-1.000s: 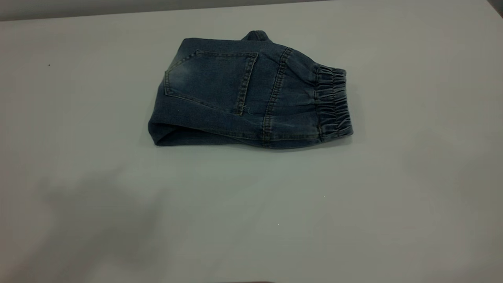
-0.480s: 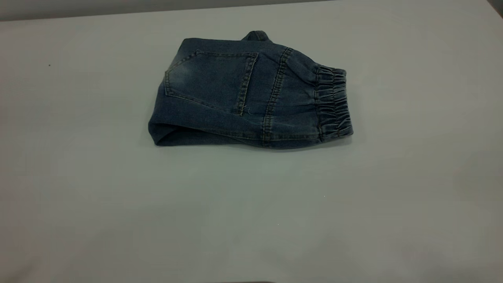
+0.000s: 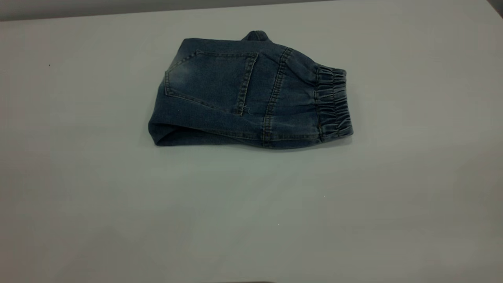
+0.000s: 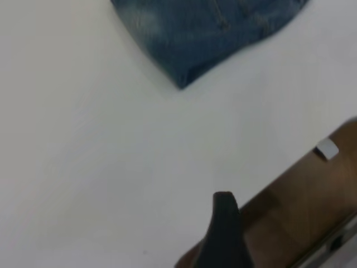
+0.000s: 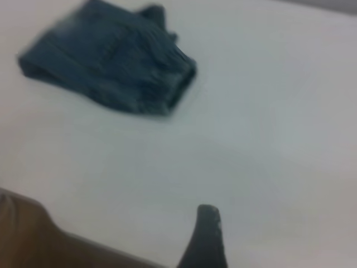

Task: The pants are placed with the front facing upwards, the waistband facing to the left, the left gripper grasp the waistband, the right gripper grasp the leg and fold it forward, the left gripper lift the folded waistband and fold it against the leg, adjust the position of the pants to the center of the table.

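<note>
The pants (image 3: 235, 94) lie folded into a compact blue denim bundle on the white table (image 3: 251, 212), a little behind its middle, a patch pocket facing up. Their gathered waistband (image 3: 333, 103) points right, and the rounded fold is at the left. Neither gripper shows in the exterior view. The left wrist view has a black part of the left gripper (image 4: 224, 234) high over the table's edge, well away from the pants (image 4: 206, 28). In the right wrist view a dark part of the right gripper (image 5: 205, 237) hangs over bare table, far from the pants (image 5: 111, 61).
Brown floor (image 4: 301, 206) shows beyond the table's edge in the left wrist view, with a small white tag (image 4: 327, 149) near that edge. A brown patch (image 5: 33, 240) borders the table in the right wrist view. White tabletop surrounds the pants on all sides.
The pants have not moved. The dark shadow on the table at the lower left a second ago has faded away.
</note>
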`<state>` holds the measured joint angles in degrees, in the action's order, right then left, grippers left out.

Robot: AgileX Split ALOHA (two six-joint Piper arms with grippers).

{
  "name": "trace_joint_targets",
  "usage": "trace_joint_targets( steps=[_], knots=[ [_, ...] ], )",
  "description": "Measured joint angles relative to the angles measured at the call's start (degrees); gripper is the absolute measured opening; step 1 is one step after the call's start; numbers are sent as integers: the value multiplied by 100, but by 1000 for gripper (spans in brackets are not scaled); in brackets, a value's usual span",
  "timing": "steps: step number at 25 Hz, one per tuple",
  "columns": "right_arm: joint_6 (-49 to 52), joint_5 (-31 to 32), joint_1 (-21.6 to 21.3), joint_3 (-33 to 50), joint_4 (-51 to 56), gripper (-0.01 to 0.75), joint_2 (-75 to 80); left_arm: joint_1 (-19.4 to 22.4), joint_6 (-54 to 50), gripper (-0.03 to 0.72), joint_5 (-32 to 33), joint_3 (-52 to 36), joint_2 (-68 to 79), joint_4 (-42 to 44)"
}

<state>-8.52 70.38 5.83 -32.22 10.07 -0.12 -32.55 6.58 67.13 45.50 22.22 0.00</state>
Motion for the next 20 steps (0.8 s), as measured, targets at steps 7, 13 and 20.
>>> trace_joint_targets(
  steps=[7,13,20],
  knots=[
    [0,-436,0,495,-59,549,-49,0,0,529,-9,-958,-329,0],
    [0,-454,0,497,-59,549,-49,0,-86,529,-60,-1493,-329,0],
    [5,-454,0,497,-59,549,-49,0,-566,529,-306,-1738,-329,0]
  ],
)
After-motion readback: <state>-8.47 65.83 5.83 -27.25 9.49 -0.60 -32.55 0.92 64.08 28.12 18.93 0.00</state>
